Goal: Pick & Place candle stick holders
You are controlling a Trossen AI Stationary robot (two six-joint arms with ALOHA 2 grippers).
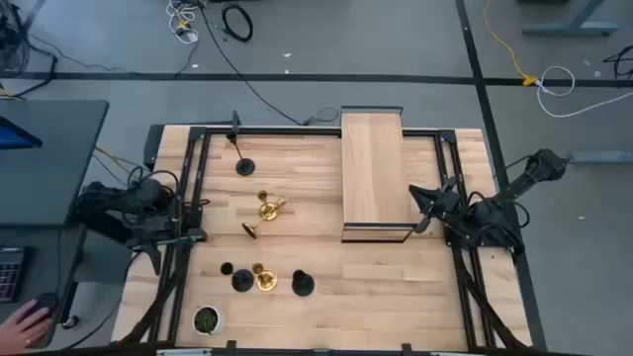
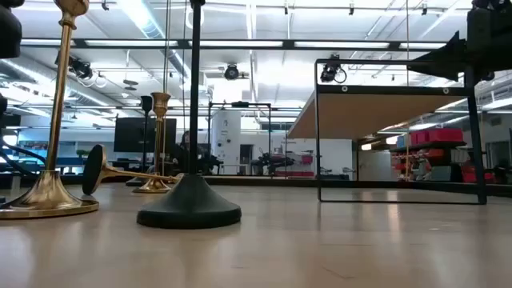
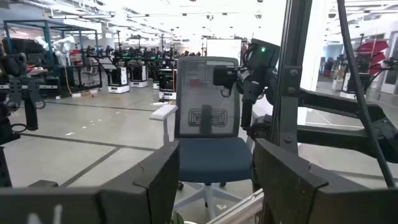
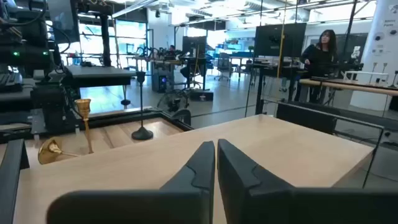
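Shiny brass candlesticks (image 1: pixel 266 280) and matt black candlesticks (image 1: pixel 302 285) are seen on a smooth pale wood table (image 1: pixel 396 287).

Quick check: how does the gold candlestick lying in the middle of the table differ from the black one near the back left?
The shiny gold candlestick lies tipped on its side; the matte black candlestick stands upright. The gold one sits mid-table near another brass candlestick; the black one stands alone toward the back. Both have a round base with a thin stem, and neither is held by a hand.

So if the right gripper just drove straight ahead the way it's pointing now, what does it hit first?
Probably the raised wooden shelf: the shut right gripper points across its top, with the candle holders farther off beyond. Whether it would skim or strike the top is unclear.
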